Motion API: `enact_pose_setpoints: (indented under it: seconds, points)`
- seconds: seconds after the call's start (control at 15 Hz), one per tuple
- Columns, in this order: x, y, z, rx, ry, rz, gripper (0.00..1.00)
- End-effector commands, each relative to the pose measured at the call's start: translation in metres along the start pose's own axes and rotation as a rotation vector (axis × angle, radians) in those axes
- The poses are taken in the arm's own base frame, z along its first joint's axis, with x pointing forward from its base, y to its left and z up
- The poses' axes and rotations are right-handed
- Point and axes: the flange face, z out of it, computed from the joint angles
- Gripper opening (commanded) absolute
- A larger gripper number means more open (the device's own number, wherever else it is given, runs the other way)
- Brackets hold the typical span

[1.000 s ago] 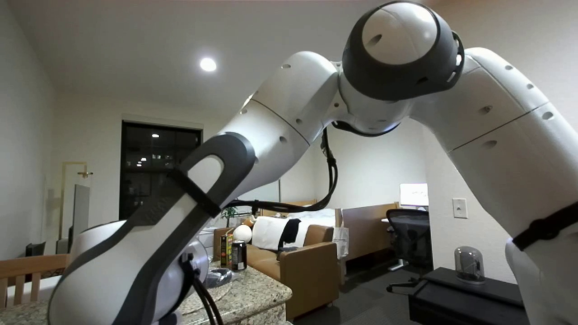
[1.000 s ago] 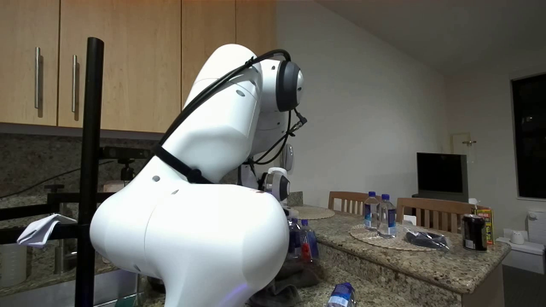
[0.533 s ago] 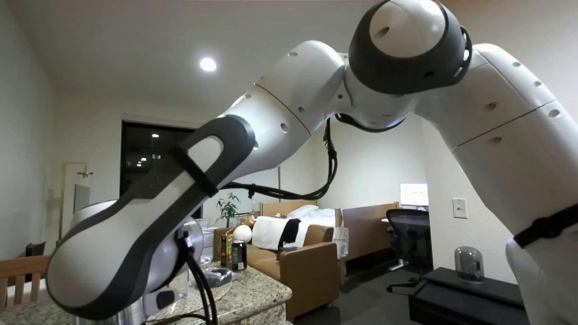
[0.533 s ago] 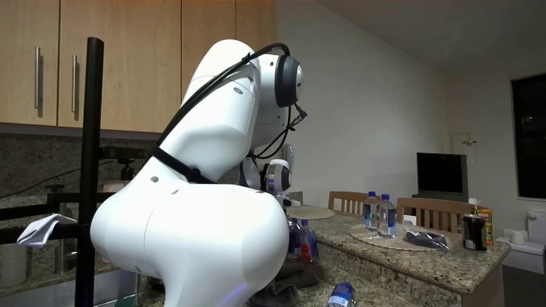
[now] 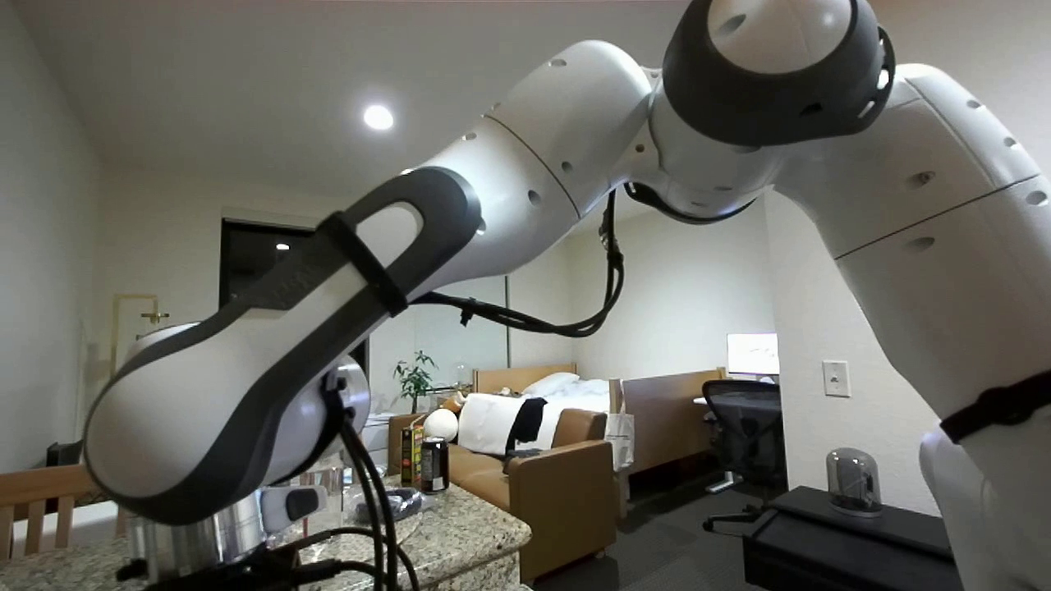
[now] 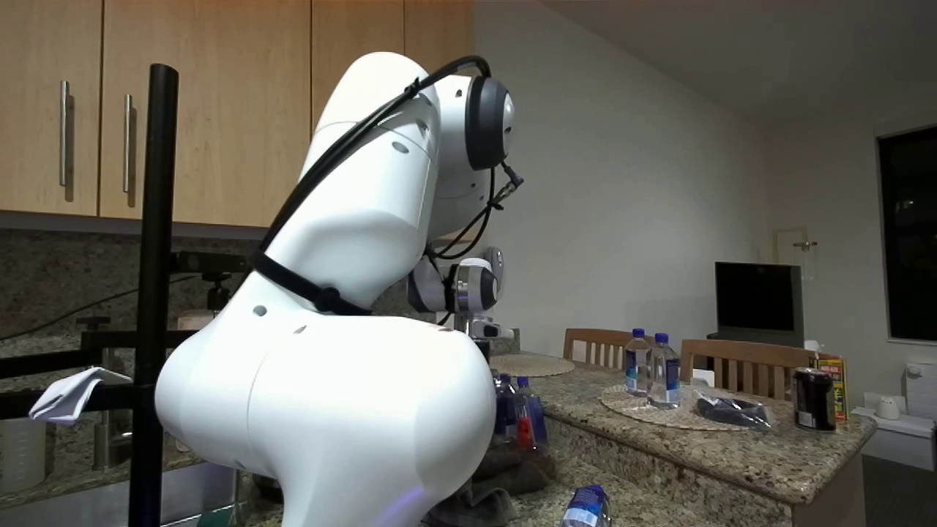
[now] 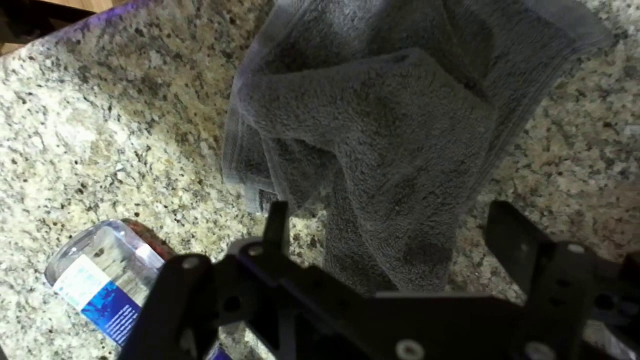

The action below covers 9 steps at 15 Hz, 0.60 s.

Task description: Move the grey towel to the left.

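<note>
The grey towel (image 7: pixel 400 115) lies crumpled on the speckled granite counter in the wrist view, with one narrow end toward my gripper. Part of it shows low in an exterior view (image 6: pixel 479 506), behind the white arm. My gripper (image 7: pixel 389 216) is open in the wrist view. Its black fingers stand apart on either side of the towel's narrow end, with nothing held between them. The height of the fingers above the counter is hard to tell. The fingers are below the frame or hidden by the arm in the exterior views.
A water bottle (image 7: pixel 117 285) lies on its side left of the gripper; it also shows in an exterior view (image 6: pixel 585 506). Several bottles (image 6: pixel 521 413) stand behind the towel. A raised granite counter (image 6: pixel 703 446) holds two bottles, a plastic-wrapped item and a black can (image 6: pixel 814 399).
The arm's elbow has risen and shifted, and the wrist has tilted so the hand's mount now shows low in an exterior view. The towel and bottles in view have not moved.
</note>
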Motion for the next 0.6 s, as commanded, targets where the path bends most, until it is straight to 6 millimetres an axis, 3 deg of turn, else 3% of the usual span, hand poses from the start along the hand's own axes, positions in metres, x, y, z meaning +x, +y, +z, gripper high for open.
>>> enact_pose_setpoints:
  seconds: [0.0, 0.13, 0.2, 0.53]
  points:
    - [-0.009, 0.013, -0.014, -0.007, 0.008, -0.023, 1.00]
    - [-0.011, 0.014, -0.012, 0.001, -0.025, -0.026, 1.00]
    - [-0.005, 0.001, -0.010, 0.007, 0.002, -0.003, 1.00]
    - [-0.006, 0.002, -0.009, 0.004, -0.002, -0.003, 1.00]
